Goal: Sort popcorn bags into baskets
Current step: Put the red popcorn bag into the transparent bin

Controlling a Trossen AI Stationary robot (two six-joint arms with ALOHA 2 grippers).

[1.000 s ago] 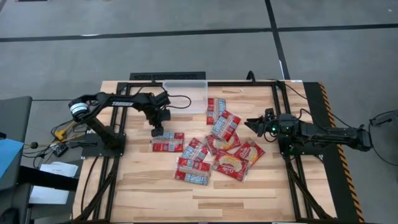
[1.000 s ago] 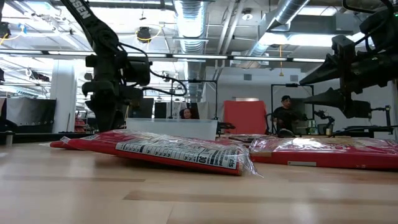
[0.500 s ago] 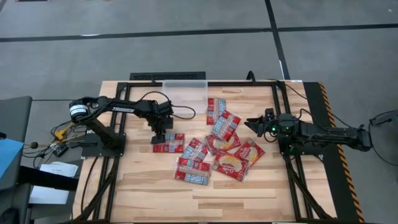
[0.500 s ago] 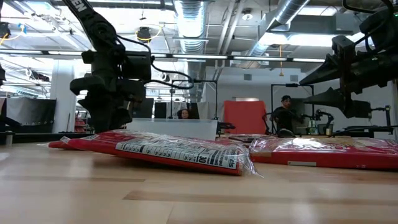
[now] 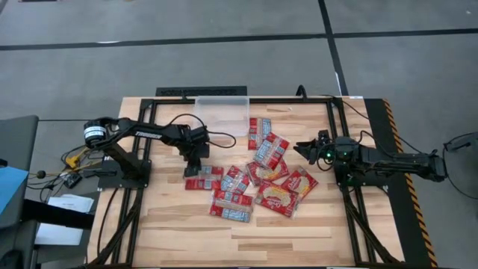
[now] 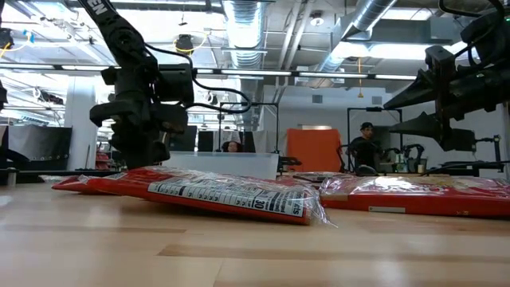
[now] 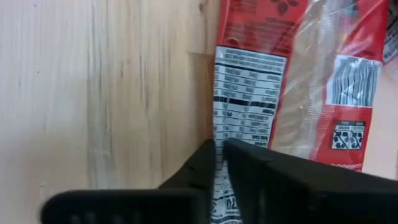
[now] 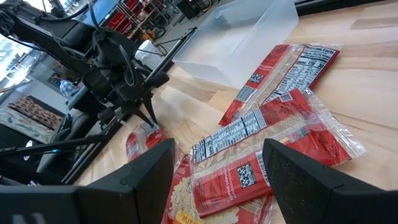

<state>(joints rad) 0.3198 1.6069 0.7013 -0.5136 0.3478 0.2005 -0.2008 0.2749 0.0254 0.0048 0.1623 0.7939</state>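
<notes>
We pinch the left packet [image 7: 249, 81] with our left gripper [image 5: 192, 171]; we aim to lift it into the far tub [image 5: 222, 113]. Our right gripper [image 5: 304, 151] waits wide open.

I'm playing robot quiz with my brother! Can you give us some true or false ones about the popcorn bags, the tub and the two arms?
1. The left gripper is pinching the edge of a narrow popcorn bag. True.
2. The clear tub is full of bags. False: no bag is in it.
3. The right gripper is holding a bag. False: it hangs open beside the pile, holding nothing.
4. All the bags lie on the wooden table. True.
</notes>
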